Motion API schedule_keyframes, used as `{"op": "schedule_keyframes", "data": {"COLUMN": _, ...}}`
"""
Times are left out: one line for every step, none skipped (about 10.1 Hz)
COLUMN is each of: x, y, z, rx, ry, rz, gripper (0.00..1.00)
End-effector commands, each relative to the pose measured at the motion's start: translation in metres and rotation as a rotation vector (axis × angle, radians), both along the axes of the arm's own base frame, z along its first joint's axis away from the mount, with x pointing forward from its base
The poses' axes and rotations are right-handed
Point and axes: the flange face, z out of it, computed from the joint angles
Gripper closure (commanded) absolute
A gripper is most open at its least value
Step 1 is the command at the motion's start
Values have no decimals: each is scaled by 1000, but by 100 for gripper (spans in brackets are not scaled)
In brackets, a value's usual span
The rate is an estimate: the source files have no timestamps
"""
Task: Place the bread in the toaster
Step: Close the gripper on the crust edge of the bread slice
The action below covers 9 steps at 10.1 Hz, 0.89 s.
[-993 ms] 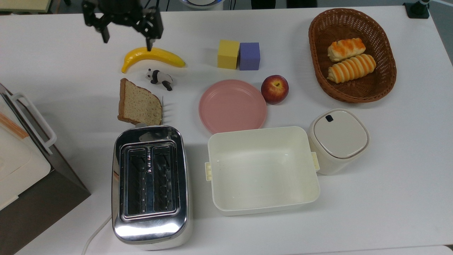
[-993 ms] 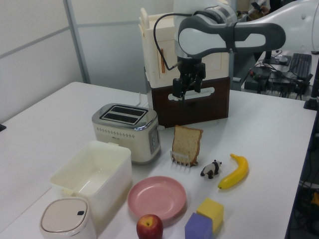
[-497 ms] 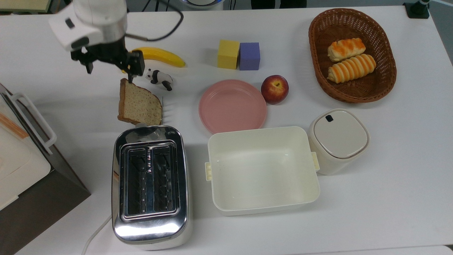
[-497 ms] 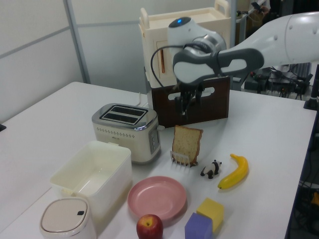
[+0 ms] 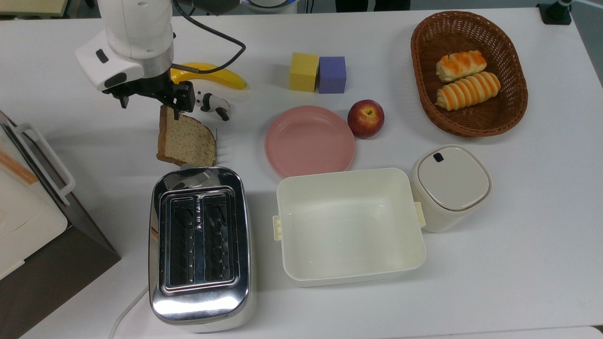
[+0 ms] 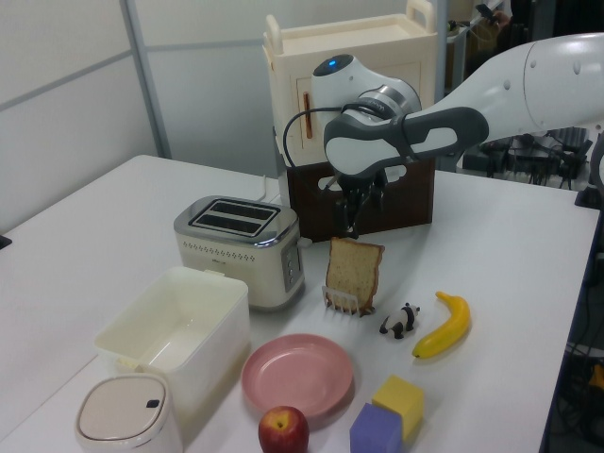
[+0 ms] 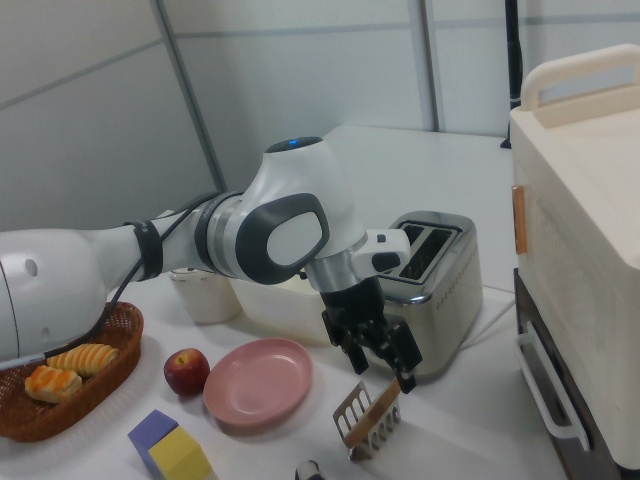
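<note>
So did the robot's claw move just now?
Yes. In the top view the gripper came from above the banana to the bread.

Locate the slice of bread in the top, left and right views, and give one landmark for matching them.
Top view: the slice of bread stands left of centre, just above the toaster.
Left view: slice at centre, in a small rack, on the toaster's right.
Right view: slice low and centre, seen edge-on in the rack, under the gripper.
Shared landmark: the chrome toaster.

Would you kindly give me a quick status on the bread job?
Claw open, hovering just above bread. Bread upright in rack, ungripped. Toaster slots empty. Panda close beside claw.
</note>
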Motion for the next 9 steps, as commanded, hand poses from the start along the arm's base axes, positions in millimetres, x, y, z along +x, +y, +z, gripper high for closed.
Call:
{"op": "schedule_keyframes", "data": {"x": -3, "y": 0, "z": -23, "rx": -10, "ry": 29, "rz": -25, "gripper": 0}}
{"op": "schedule_keyframes", "data": {"x": -3, "y": 0, "z": -26, "rx": -10, "ry": 33, "rz": -27, "gripper": 0}}
{"op": "schedule_keyframes", "data": {"x": -3, "y": 0, "z": -28, "rx": -9, "ry": 36, "rz": -26, "gripper": 0}}
{"op": "schedule_keyframes", "data": {"x": -2, "y": 0, "z": -37, "rx": -6, "ry": 50, "rz": -25, "gripper": 0}}
{"op": "schedule_keyframes", "data": {"x": -2, "y": -1, "z": -39, "rx": -6, "ry": 53, "rz": -26, "gripper": 0}}
{"op": "schedule_keyframes", "data": {"x": -1, "y": -1, "z": -41, "rx": -6, "ry": 56, "rz": -26, "gripper": 0}}
{"op": "schedule_keyframes", "data": {"x": -2, "y": -5, "z": -47, "rx": -5, "ry": 65, "rz": -32, "gripper": 0}}
{"op": "schedule_keyframes", "data": {"x": -1, "y": -8, "z": -55, "rx": -3, "ry": 76, "rz": -36, "gripper": 0}}
{"op": "schedule_keyframes", "data": {"x": -1, "y": -9, "z": -57, "rx": -2, "ry": 79, "rz": -38, "gripper": 0}}
